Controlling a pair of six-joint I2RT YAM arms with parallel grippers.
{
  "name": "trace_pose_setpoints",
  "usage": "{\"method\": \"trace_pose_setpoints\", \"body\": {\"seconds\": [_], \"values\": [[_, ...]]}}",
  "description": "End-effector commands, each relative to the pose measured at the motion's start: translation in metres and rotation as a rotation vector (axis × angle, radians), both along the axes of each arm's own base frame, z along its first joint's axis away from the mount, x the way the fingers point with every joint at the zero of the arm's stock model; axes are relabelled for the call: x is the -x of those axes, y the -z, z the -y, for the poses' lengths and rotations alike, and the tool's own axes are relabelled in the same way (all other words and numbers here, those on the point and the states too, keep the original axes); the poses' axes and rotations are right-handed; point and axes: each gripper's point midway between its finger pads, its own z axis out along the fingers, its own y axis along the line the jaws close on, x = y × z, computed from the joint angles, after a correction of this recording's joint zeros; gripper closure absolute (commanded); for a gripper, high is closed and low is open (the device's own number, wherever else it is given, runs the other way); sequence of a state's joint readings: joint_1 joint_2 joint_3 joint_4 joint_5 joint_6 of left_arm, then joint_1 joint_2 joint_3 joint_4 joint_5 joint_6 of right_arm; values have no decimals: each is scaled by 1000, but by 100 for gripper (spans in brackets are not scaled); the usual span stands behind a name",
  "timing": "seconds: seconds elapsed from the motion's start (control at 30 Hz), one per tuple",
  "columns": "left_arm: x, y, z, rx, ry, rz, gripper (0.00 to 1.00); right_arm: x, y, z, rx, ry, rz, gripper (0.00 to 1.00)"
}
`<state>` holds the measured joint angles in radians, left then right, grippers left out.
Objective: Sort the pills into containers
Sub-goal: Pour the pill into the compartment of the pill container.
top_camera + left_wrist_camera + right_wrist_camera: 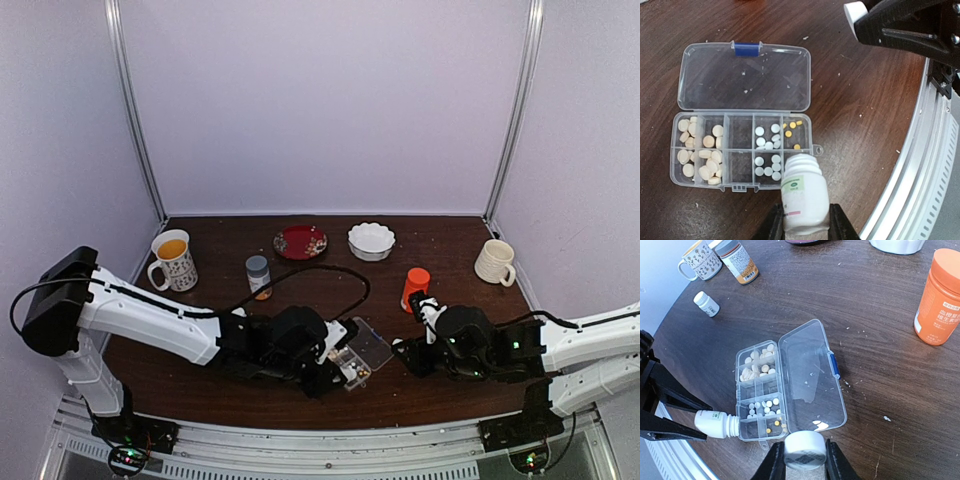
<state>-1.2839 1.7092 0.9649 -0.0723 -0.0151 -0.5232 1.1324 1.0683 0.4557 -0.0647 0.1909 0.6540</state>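
Observation:
The clear pill box (740,148) lies open on the dark table, lid (745,80) flat behind it. Cream pills (705,155) fill its left cells, white pills (767,165) two cells further right, a few yellow pills (788,133) an end cell. My left gripper (805,225) is shut on a small white bottle (804,197), uncapped, its neck tipped over the box's near end cell. My right gripper (805,462) is shut on a white cap (805,451), just off the box (760,390) by its lid edge. In the top view the box (368,350) lies between both grippers.
An orange bottle (937,297) stands right of the box. A grey-capped amber bottle (737,260), a small white bottle (706,303) and a patterned mug (700,260) stand far left. A red plate (300,241), white scalloped bowl (371,240) and cream mug (495,262) line the back.

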Motion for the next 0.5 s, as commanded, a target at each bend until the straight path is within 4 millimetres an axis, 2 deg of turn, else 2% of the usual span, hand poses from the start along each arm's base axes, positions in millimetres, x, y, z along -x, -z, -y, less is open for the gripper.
{"method": "trace_pose_setpoints", "body": {"seconds": [0.0,0.1,0.17,0.23,0.3,0.4,0.47], "values": [[4,-4,8,42,19,-29,100,-3,-6,-1,-18,10,6,100],[-5,-22,7,17,14,34,100,-3,-5,-3,-17,6,5,100],[-3,-17,5,50,-3,19,100,-3,-5,-3,-12,5,-1,100],[5,-1,7,74,1,-40,100,-2,-5,-4,-15,4,0,100],[5,-3,9,38,18,-41,100,-3,-6,-3,-17,5,5,100],[2,-17,10,48,17,-11,100,-3,-5,-3,-11,5,2,100],[3,-6,6,58,0,-25,100,-2,-3,-2,-11,5,-5,100]]}}
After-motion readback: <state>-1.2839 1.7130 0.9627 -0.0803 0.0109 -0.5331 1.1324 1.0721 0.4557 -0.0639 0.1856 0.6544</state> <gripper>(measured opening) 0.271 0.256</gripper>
